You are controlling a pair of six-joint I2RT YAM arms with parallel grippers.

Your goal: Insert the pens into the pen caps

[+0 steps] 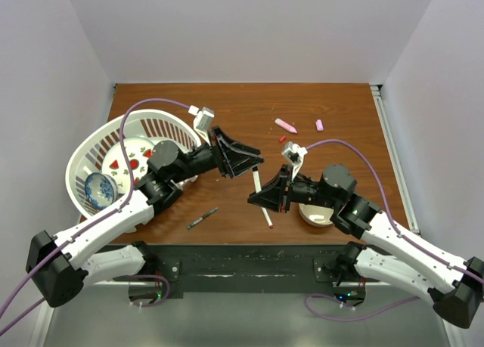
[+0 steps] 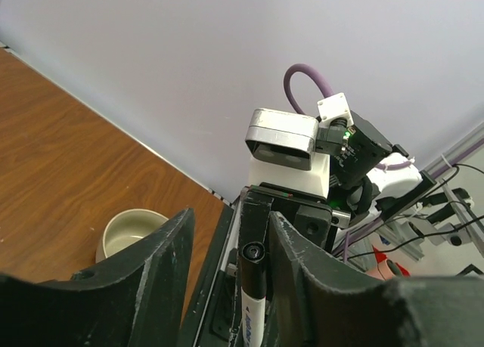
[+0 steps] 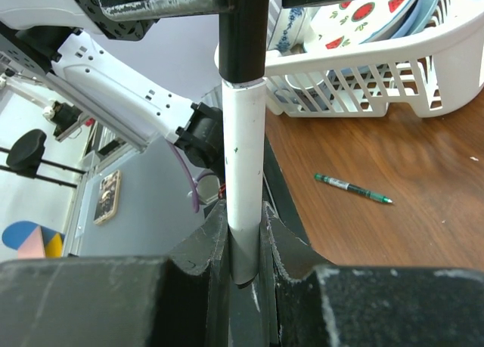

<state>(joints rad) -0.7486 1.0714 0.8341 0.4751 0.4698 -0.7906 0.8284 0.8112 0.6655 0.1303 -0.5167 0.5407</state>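
Wooden worktop (image 1: 340, 105) carries everything; white basket (image 1: 79, 165) of plates sits far left, not in play. Both arms meet in mid-air over the centre. Right jaws are clamped tight on the lower barrel of a white pen (image 3: 243, 165), held off the worktop and pointing at the left jaws. Left jaws stand partly apart around its far end, where the black cap (image 3: 242, 37) sits on the barrel. From the left wrist I see a gap on one side of the cap, so I read no real grip there. Can't tell if the cap is pushed fully home.

Risk one: if it's only loosely on, drag from a left finger as I pull away tips it or pulls it off, and it drops and rolls. Risk two: the jaws are very close, so a sloppy retreat knocks the pen askew in the right grip.

The rest lies flat: second white pen (image 1: 266, 217) just beside the right jaws, dark grey pen (image 1: 203, 218), pink pen (image 1: 285, 125) at the back. Pale pink cap (image 1: 319, 125) and red cap (image 1: 282, 139) are tiny, easy to flick away on a missed pinch
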